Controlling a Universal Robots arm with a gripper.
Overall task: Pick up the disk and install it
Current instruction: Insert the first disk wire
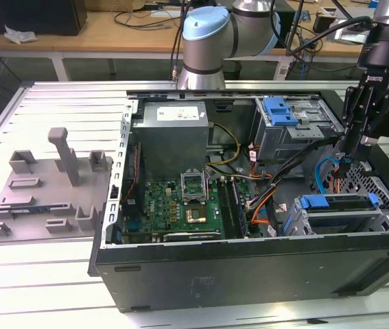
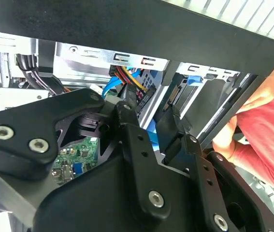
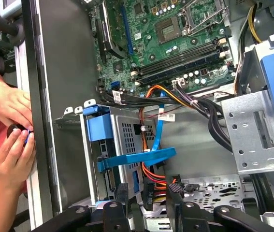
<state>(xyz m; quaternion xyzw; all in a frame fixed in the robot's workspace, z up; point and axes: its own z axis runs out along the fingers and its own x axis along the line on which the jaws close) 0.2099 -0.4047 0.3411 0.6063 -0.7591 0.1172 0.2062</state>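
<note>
The disk lies flat in the top of the lower drive cage at the case's near right corner, its blue carrier rail showing at both ends. In the first wrist view the blue rail of the disk sits at the cage's end. My gripper hangs inside the case, just above and behind that cage. It is open and holds nothing. Between and beyond its black fingers run orange and red cables. In the second wrist view the gripper points into the case beside the cage.
An open computer case lies on a slatted metal table. It holds a motherboard, a power supply and an upper cage with a blue latch. A person's hands rest at the case wall. A grey fixture sits at the exterior view's left.
</note>
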